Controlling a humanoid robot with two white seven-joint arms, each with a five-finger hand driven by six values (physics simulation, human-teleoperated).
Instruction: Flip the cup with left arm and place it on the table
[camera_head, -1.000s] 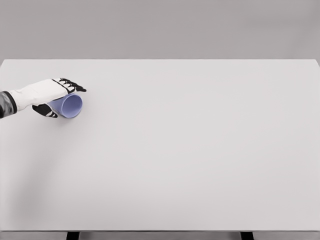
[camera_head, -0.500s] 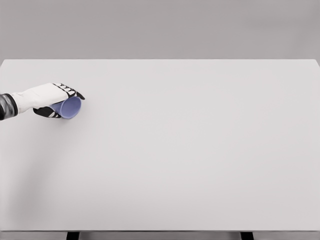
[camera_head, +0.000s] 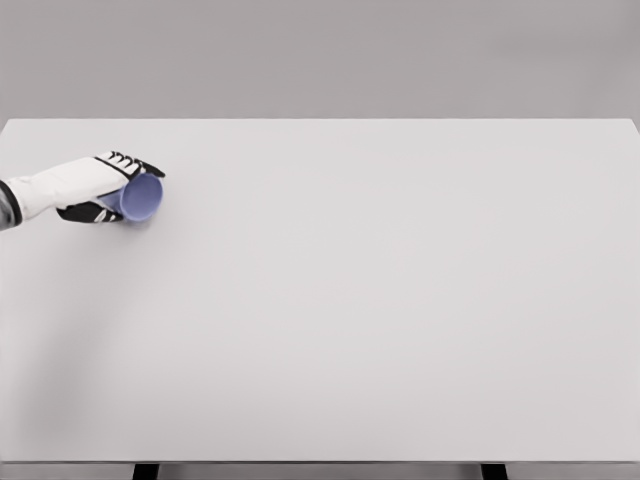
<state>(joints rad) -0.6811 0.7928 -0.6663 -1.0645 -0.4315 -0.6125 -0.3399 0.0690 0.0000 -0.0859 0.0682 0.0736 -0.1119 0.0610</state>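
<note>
Cup (camera_head: 142, 197), lavender, on its side at table (camera_head: 400, 300) far-left, mouth facing camera-right. Left robot hand (camera_head: 100, 185) wraps it, fingers (camera_head: 135, 163) over top, thumb beneath. Step: grasp made, flip pending. Next: lift, rotate wrist, set cup upright.

A wide white table (camera_head: 400, 300) fills the view; a plain grey wall (camera_head: 320, 55) stands beyond its far edge; lighting is even.

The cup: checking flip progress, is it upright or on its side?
On its side: the cup shows its round open mouth sideways, gripped by the left hand.
</note>
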